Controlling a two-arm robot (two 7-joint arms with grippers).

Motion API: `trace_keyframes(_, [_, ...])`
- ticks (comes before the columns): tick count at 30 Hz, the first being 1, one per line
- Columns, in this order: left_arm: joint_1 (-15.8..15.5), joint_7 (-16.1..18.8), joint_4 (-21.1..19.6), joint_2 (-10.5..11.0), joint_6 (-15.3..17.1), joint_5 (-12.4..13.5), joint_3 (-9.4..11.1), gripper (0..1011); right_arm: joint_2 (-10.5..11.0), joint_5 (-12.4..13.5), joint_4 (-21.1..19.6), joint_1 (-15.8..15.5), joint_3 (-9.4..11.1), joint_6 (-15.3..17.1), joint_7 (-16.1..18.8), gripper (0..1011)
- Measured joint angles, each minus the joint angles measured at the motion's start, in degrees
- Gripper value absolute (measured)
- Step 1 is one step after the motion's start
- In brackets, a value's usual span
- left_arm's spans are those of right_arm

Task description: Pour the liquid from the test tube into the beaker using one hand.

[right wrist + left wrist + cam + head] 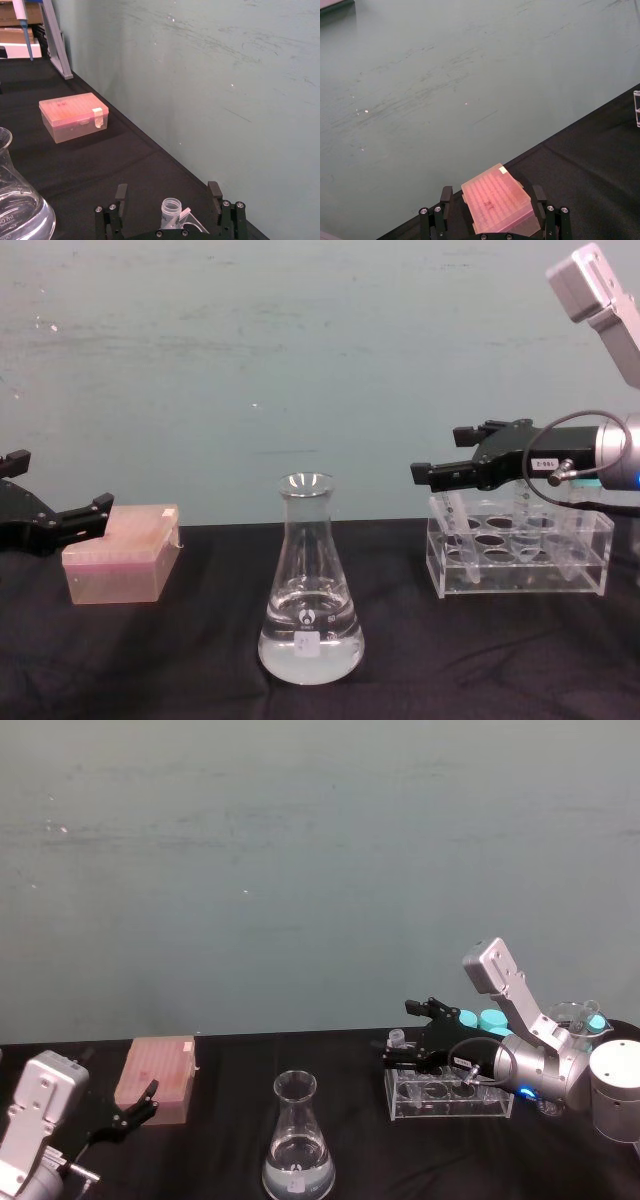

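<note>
Head view: the right black two-fingered gripper [402, 1042] is hanging over the left end of the clear acrylic tube rack [447, 1097] near the right edge of the black table [230, 1120], fingers spread either side of the slim clear capless test tube [396, 1042], which is standing in the rack. The tall clear glass conical beaker [298, 1140] is standing at the table's front edge, well apart from the rack, with clear liquid in its base. The left black gripper [143, 1103] is sitting idle beside the pink plastic box [160, 1077] at the left.

Left wrist view: the left fingers [446, 196] are standing parted, gripping nothing.

Right wrist view: the tube's open mouth is lying between the spread fingers, apparently untouched.

Chest view: the tube is slanting in the rack beneath the gripper. Judgement: grasping, lifting and pouring are all outstanding.
</note>
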Motion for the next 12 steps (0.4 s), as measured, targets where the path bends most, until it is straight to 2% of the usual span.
trace_keyframes(12, [0.0,0.0,0.0,0.0,0.0,0.0,0.0,1000,0.0,0.0,0.0,0.0,0.0,0.0,0.0,1003])
